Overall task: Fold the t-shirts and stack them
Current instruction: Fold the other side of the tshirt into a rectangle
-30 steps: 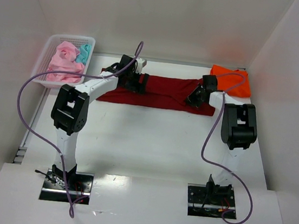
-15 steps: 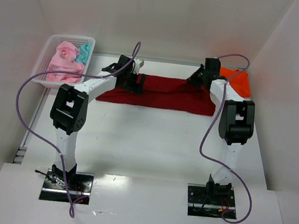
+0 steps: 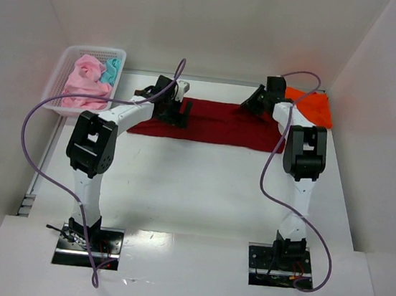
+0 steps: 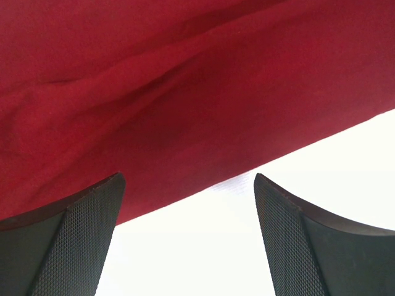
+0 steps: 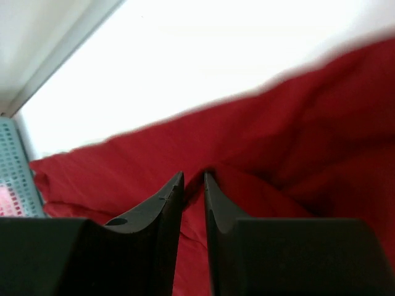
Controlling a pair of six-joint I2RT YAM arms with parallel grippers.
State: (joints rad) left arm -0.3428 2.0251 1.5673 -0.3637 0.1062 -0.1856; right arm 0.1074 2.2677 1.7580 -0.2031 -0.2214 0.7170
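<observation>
1. Lying flat across the far tabletop (image 3: 201,184), the dark red t-shirt (image 3: 215,125) stretches between both arms.
2. Left claw (image 4: 188,182) gapes wide over its near edge.
3. Right claw (image 5: 193,176), jaws almost together, is at its far right corner; whether it grips the cloth cannot be told.
4. Orange t-shirt (image 3: 317,108) lies just right; pink t-shirts (image 3: 87,77) and teal t-shirt (image 3: 110,71) fill the basket (image 3: 94,49).

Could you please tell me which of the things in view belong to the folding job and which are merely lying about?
Part of the job:
- dark red t-shirt, spread on the table
- orange t-shirt
- pink t-shirts, in the basket
- teal t-shirt, in the basket

Just there:
- white mesh basket
- purple cables
</observation>
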